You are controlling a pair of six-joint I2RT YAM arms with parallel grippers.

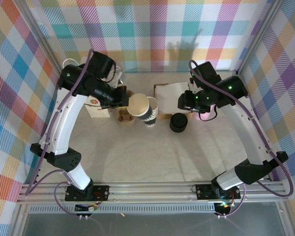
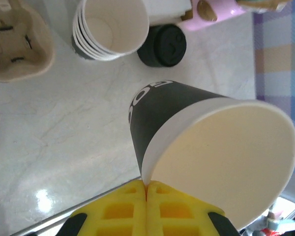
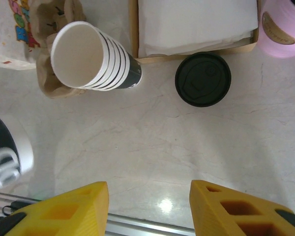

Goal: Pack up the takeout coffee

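Overhead; wrists downward, sharing black lids (image 3: 203, 78)

Three walls of pastel plaid cloth (image 1: 152, 29), checked in pink, teal, orange, yellow and purple, close in the back, left and right; slim silver metal posts (image 1: 41, 34) slant up the corners; the pale cream, marble-veined tabletop (image 1: 152, 157) is smooth and glossy; a ribbed aluminium rail (image 1: 152, 189) runs along its near edge, with a dull grey panel (image 1: 152, 221) below it; soft light from above leaves a small white glare spot (image 3: 165, 205) on the tabletop and faint grey shadows (image 1: 181, 50) on the back wall.
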